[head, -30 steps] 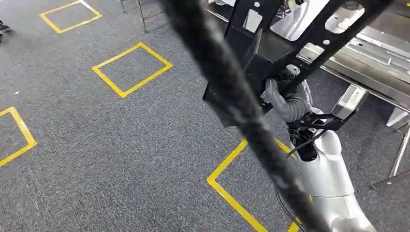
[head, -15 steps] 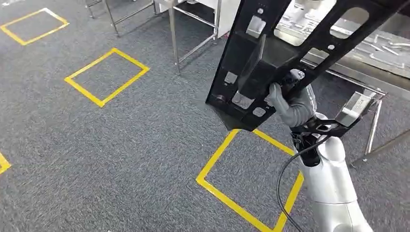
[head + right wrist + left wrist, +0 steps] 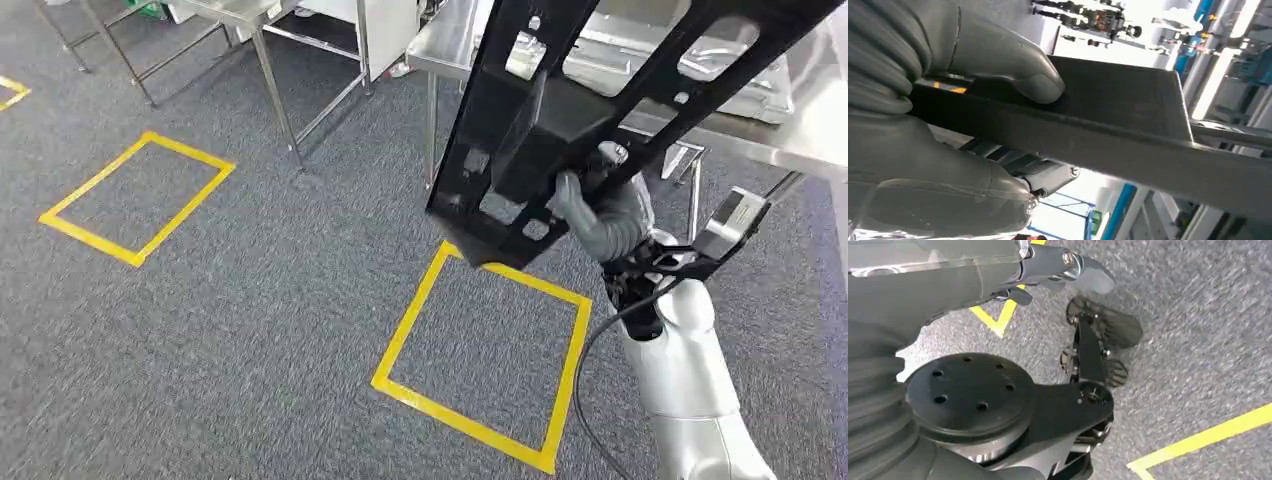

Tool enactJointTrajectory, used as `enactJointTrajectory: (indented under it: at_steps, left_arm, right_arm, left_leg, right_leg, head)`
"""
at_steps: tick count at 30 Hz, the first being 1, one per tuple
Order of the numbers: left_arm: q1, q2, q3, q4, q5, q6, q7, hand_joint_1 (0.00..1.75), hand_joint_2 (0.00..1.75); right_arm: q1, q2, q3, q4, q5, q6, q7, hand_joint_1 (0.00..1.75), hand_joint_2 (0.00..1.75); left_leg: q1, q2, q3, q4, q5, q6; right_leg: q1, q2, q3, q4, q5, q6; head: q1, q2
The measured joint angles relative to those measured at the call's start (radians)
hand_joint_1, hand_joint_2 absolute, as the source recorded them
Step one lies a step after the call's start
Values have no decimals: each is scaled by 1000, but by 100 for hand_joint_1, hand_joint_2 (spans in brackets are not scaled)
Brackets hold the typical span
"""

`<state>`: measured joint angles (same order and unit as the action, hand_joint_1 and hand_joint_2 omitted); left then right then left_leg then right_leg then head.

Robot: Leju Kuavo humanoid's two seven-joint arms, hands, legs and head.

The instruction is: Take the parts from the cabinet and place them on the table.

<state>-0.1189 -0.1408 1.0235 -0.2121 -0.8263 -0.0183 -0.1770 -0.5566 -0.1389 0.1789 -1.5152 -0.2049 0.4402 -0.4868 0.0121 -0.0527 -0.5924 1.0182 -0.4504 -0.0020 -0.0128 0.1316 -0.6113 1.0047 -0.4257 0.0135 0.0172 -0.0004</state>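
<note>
Raised in front of the body, above grey carpet [image 3: 250, 300] near a steel table [image 3: 800, 140]: long black frame part [image 3: 560, 120] (cut-outs along it), tilted, long axis rising up and rightward. Clamped on its lower section: right hand [image 3: 590, 205], thumb over one face. Left hand [image 3: 1058, 265] hanging over the carpet, open and empty.

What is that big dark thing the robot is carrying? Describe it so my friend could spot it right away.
Start from the steel table at the top right of the head view. Just in front of it, the right hand grips a large black panel raised above the grey carpet. Unlike the shiny silver parts on the table, it is matte black, flat and pierced with cut-out windows.
</note>
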Motion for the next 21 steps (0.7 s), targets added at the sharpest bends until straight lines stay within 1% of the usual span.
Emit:
enactJointTrajectory:
  at_steps: [1,2,3,4,5,6,7,8,9,10,11,12,13,14,15,16,17,18,19,20,21]
  left_arm:
    - [-2,-3,0,0,0,0,-2,0,175]
    - [-3,-6,0,0,1,0,-3,0,175]
    - [-5,-6,0,0,2,-1,-5,0,175]
    - [-4,-8,0,0,4,0,-5,0,175]
    - [-2,-9,0,0,6,2,-4,0,175]
    - [0,-9,1,0,8,3,-3,0,175]
    - [1,-9,1,0,8,4,-3,0,175]
    - [3,-10,1,0,8,5,-2,0,175]
    - [3,-10,2,0,8,5,-2,0,175]
    - [3,-11,2,0,5,5,-2,0,175]
    - [2,-13,2,0,1,5,-2,0,175]
    - [2,-13,2,0,0,5,-2,0,175]
    - [2,-14,2,0,-1,6,-3,0,175]
    - [2,-14,2,0,-1,6,-3,0,175]
    - [2,-14,2,0,-3,8,-2,0,175]
    - [2,-14,2,0,-4,8,-2,0,175]
    - [0,-14,1,0,-6,8,-2,0,175]
    - [0,-14,1,0,-9,8,-2,0,175]
    - [1,-14,1,0,-10,7,-2,0,175]
    - [3,-14,1,0,-11,6,0,0,175]
    - [4,-14,1,0,-12,6,1,0,175]
  right_arm:
    - [-1,-2,-2,0,0,0,0,175,175]
    - [0,-4,-3,0,0,0,-1,175,175]
    - [-6,-5,-3,0,-1,0,-1,175,175]
    - [-9,-4,-2,0,-2,0,-2,175,175]
    - [-8,-4,-1,1,-2,0,-2,175,175]
    - [-6,-4,-1,3,-2,0,-2,175,175]
    - [-6,-4,0,7,-2,0,-1,175,175]
    - [-5,-4,0,10,-2,1,-1,175,175]
    - [-5,-4,0,11,-2,2,-1,175,175]
    - [-6,-4,0,11,-2,2,-1,175,175]
    - [-8,-4,0,11,-2,2,-1,175,175]
    - [-10,-4,0,11,-2,3,-1,175,175]
    - [-11,-3,1,11,-2,3,-1,175,175]
    - [-11,-4,1,11,-2,3,-2,175,175]
    - [-9,-4,1,12,-2,3,-2,175,175]
    - [-9,-5,0,11,-2,3,-2,175,175]
    - [-7,-5,0,8,-2,3,-2,175,175]
    - [-8,-6,0,6,-2,3,-3,175,175]
    - [-9,-6,0,6,-2,3,-3,175,175]
    - [-6,-3,0,6,-2,3,-2,175,175]
    - [-3,-3,0,6,-2,3,-3,175,175]
  left_leg:
    - [6,10,4,-9,4,7]
    - [11,27,10,-19,9,14]
    - [10,35,14,-24,9,21]
    - [9,46,14,-24,8,22]
    - [8,57,15,-23,6,23]
    - [8,69,15,-23,5,24]
    - [8,80,16,-23,3,23]
    - [8,92,18,-23,1,20]
    - [8,103,21,-23,-2,19]
    - [8,113,27,-22,-7,16]
    - [7,121,32,-21,-11,11]
    - [2,127,36,-21,-15,4]
    - [-4,135,37,-20,-20,-3]
    - [-4,146,40,-20,-22,-9]
    - [-3,157,44,-22,-25,-14]
    - [-3,171,49,-25,-27,-20]
    - [2,162,46,-20,-35,-28]
    - [5,110,38,12,-56,-31]
    - [6,79,7,81,-96,-31]
    - [6,64,-38,172,-139,-32]
    - [6,60,-81,255,-169,-34]
  right_leg:
    - [7,11,0,-2,2,8]
    - [6,-18,-1,6,-6,9]
    - [10,-72,-21,46,-33,12]
    - [8,-103,-58,121,-71,18]
    - [5,-117,-100,203,-105,22]
    - [2,-121,-140,276,-127,26]
    - [-2,-123,-163,314,-130,30]
    - [-6,-127,-160,298,-108,32]
    - [-9,-132,-129,234,-67,33]
    - [-10,-143,-80,139,-19,33]
    - [-9,-175,-30,46,20,30]
    - [2,-234,-6,-5,12,25]
    - [6,-215,-9,-6,16,13]
    - [8,-200,-12,-4,13,9]
    - [11,-190,-14,-3,11,4]
    - [13,-176,-14,-5,13,-3]
    - [0,-164,-7,-14,19,-12]
    - [0,-153,-5,-15,19,-16]
    - [1,-144,-5,-15,18,-23]
    - [2,-130,-4,-14,17,-25]
    - [4,-116,-4,-13,16,-26]
  head:
    - [1,0]
    - [0,0]
    - [16,0]
    - [16,0]
    - [16,0]
    - [18,0]
    - [18,0]
    - [18,0]
    - [19,0]
    - [18,0]
    - [19,0]
    - [20,0]
    - [17,0]
    - [18,0]
    - [17,0]
    - [18,0]
    - [16,0]
    - [14,0]
    - [11,0]
    - [6,0]
    - [6,0]
